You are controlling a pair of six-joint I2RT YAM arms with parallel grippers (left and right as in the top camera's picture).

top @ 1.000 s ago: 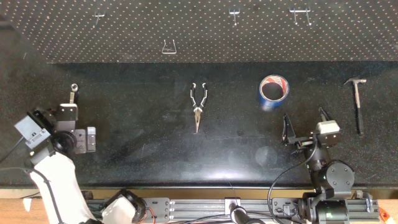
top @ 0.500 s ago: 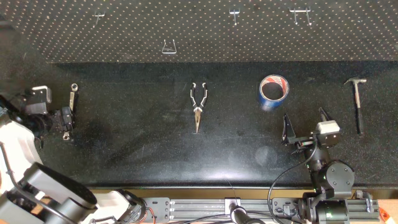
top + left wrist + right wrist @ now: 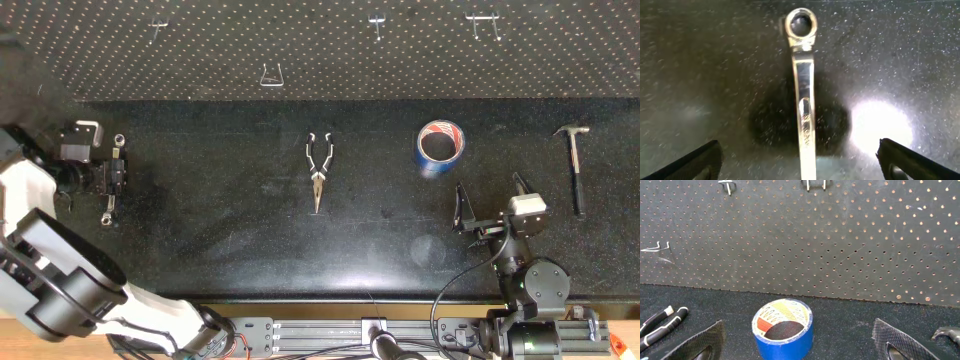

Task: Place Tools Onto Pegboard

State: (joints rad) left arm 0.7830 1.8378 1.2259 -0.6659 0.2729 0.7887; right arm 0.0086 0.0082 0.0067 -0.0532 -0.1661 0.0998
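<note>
A silver wrench (image 3: 112, 178) lies at the table's far left, its ring end (image 3: 801, 22) toward the pegboard (image 3: 320, 45). My left gripper (image 3: 108, 176) hangs over the wrench shaft (image 3: 804, 105), open, with a finger on each side and nothing gripped (image 3: 800, 159). Needle-nose pliers (image 3: 318, 170) lie mid-table, a blue tape roll (image 3: 440, 145) sits to their right, and a hammer (image 3: 574, 170) is at the far right. My right gripper (image 3: 490, 200) stands open in front of the tape roll (image 3: 783, 327), holding nothing (image 3: 797, 347).
The pegboard carries wire hooks at the top left (image 3: 158, 28), centre (image 3: 377, 20) and right (image 3: 483, 22), plus a triangular hook (image 3: 270, 75) lower down. In the right wrist view the plier handles (image 3: 660, 322) and hammer head (image 3: 947, 332) flank the tape.
My left arm swung away from the front edge toward the pegboard and turned its wrist, bringing its open gripper over the wrench. The right arm and the tools stayed put.
</note>
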